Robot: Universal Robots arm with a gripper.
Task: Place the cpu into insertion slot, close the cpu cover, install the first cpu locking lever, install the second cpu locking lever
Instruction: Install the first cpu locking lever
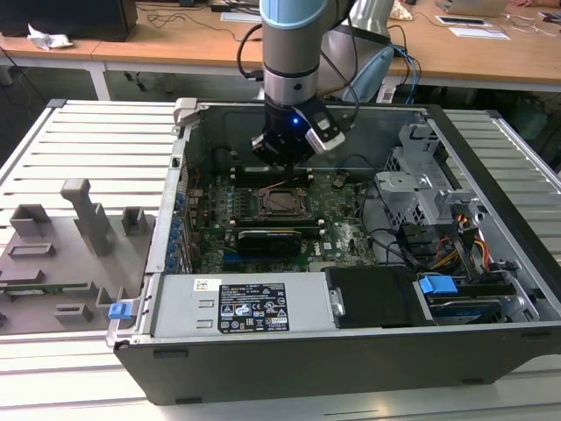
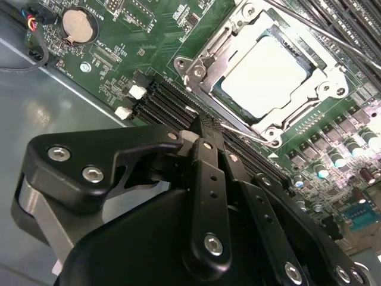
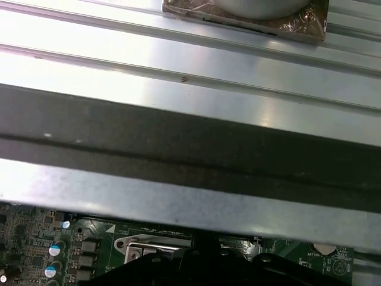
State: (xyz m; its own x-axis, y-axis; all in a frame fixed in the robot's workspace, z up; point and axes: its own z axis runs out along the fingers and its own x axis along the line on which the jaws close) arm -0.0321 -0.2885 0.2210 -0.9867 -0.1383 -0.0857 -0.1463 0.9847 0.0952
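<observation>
Gripper hangs inside the open computer case, low over the far part of the motherboard. It sits just beyond the insertion slot as the exterior view shows it. In the second wrist view the gripper has its black fingers drawn narrow, tips together or very nearly so. Nothing bulky sits between them. Whether they pinch the thin wire beside them I cannot tell.

Key relation: the socket lies just ahead of the fingertips, slightly off to one side, not under them. Long black memory slots run past the tips, between gripper and socket.

Socket state, second wrist view:
- the cpu cover is a silver frame lying flat over the socket, so it looks already closed.
- the cpu is seated in the slot, its pale metal top showing through the cover's square window.
- one locking lever is a thin bright rod along the socket edge nearest the gripper. Its long axis follows that edge, and its near end is just beside the fingertips, touching or almost.

Judgement: chip placed, cover down, work now at a lever. Whether either lever is latched is not clear.
</observation>
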